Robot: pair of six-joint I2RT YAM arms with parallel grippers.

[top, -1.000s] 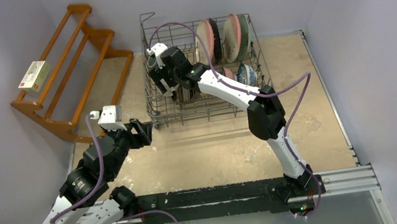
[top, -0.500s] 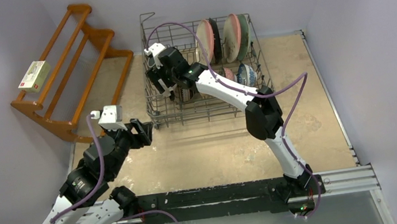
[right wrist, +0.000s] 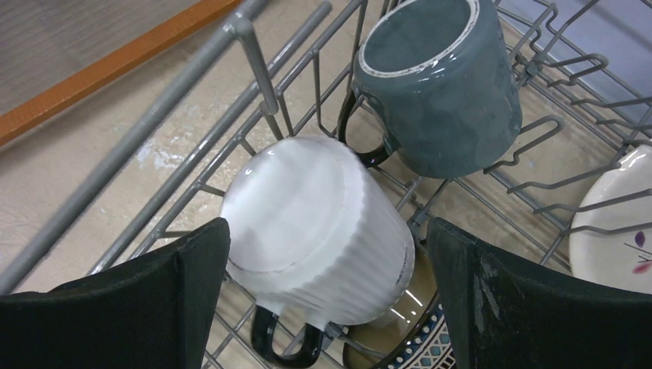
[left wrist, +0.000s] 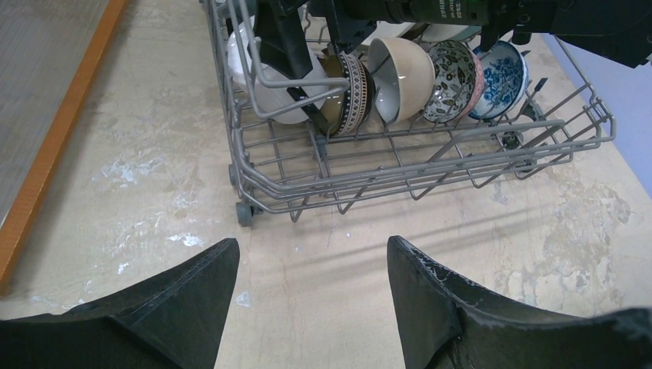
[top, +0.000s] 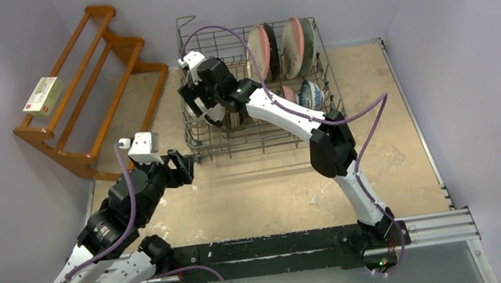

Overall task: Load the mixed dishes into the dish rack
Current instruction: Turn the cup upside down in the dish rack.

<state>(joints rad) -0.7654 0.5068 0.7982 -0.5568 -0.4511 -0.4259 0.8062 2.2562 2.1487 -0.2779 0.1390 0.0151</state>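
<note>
The grey wire dish rack holds four upright plates at the back and a row of bowls. My right gripper hovers open inside the rack's left end. In the right wrist view its jaws stand wide on either side of a ribbed white mug that rests bottom-up on the tines, not clamped. A dark teal mug lies just beyond it. My left gripper is open and empty over the table by the rack's front left corner.
A brown wooden slatted shelf with a small box stands at the back left. In the left wrist view the bowls stand on edge in a row. A pink-and-white plate is at the right.
My right gripper has drawn up and to the back left, away from the white mug. My left gripper has hardly moved.
</note>
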